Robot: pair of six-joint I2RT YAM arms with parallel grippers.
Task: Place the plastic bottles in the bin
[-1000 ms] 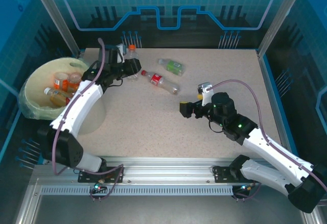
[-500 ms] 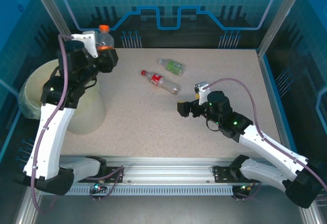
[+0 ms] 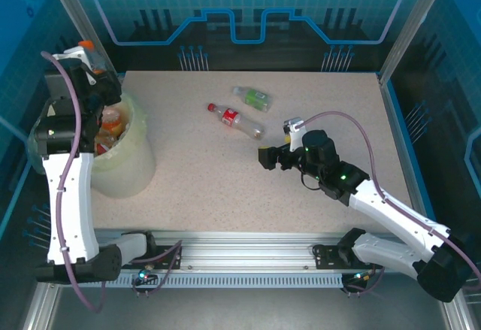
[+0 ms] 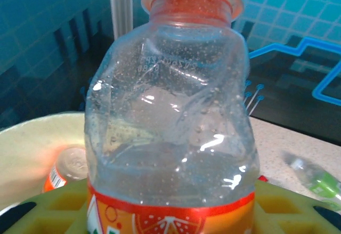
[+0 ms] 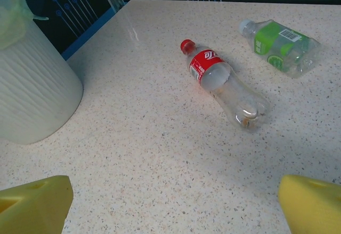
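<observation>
The desk has lost one bottle within the last few seconds. Two are left lying on it, above centre of the overhead view. The bin stands at the left edge of that view, and bottles already dropped in show inside its rim.

The left arm made the large move. A second ago it stretched out above the desk to the upper-left corner. Now it is raised and folded back to the far upper left, seemingly over the bin's far rim. The left gripper is clamped about half open on the orange-capped bottle, dented and upright. In the left wrist view the bin's inside lies below and to the left, one orange-labelled bottle at the bottom. That bottle looks ready to drop, so its part of the task is nearly done.

The right arm has crept only slightly toward the upper left. The right gripper stays spread wide and holds nothing. It faces the red-label bottle, with the green-label bottle just beyond, so these look like the next pickups.
</observation>
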